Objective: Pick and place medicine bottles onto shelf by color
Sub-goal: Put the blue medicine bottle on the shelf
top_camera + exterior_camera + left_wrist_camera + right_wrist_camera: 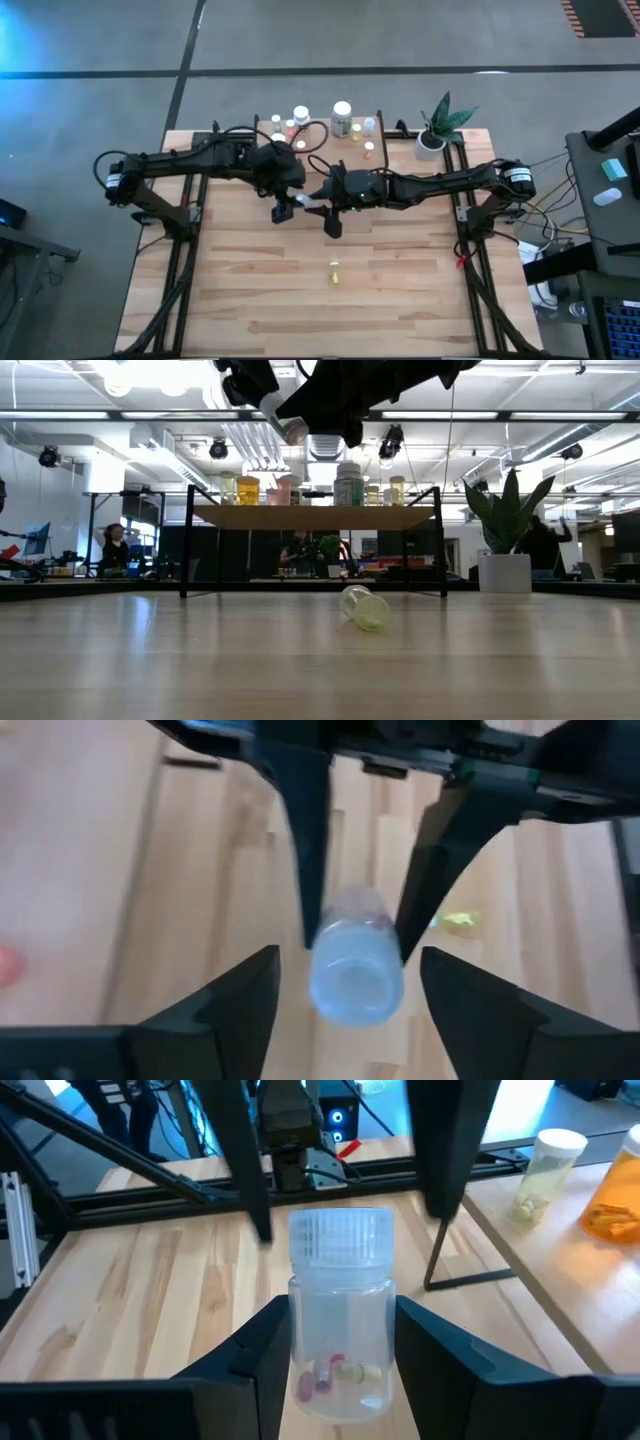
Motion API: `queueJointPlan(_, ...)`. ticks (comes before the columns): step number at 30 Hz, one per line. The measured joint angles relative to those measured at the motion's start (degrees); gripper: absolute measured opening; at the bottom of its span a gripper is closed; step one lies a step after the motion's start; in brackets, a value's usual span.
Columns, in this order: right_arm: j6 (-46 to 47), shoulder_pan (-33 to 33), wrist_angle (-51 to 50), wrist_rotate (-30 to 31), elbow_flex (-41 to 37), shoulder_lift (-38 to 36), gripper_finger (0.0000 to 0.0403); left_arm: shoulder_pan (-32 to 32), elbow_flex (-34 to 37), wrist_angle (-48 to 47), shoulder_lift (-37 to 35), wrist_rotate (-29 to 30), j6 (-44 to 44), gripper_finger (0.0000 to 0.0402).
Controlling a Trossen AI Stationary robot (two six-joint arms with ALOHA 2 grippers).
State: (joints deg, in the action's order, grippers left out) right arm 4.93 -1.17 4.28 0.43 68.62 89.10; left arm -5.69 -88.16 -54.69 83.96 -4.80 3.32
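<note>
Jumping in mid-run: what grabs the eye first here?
Both grippers meet above mid-table on one clear bottle: the right gripper clamps its body, and the left gripper stands open around its end. A yellow bottle lies tipped on the table nearer the front; the shelf behind holds the others.

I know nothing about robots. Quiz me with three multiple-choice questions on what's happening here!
1. Where is the small yellow bottle? A on the floor; B lying on the table; C inside the plant pot.
2. What colour is the clear bottle's cap? A white; B red; C black.
3. The left tool is: A open; B shut on the clear bottle; C shut on nothing.

Answers: B, it lies on its side on the planks. A, the right wrist view shows a ribbed white cap. A, gaps show on either side of the bottle, which the right tool grips.
</note>
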Motion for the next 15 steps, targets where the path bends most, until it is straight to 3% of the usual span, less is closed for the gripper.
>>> queueJointPlan(10, -0.14, -1.24, 8.40, 2.90, -3.00, -0.12, 0.0147, -0.04, 0.70, 3.29, -9.85, 8.13, -0.88, 0.0240)
queueJointPlan(15, -2.71, -2.19, 19.21, 10.15, -8.25, -1.21, 0.0148, 0.02, 6.32, 9.97, -16.25, 9.42, -0.80, 0.0240)
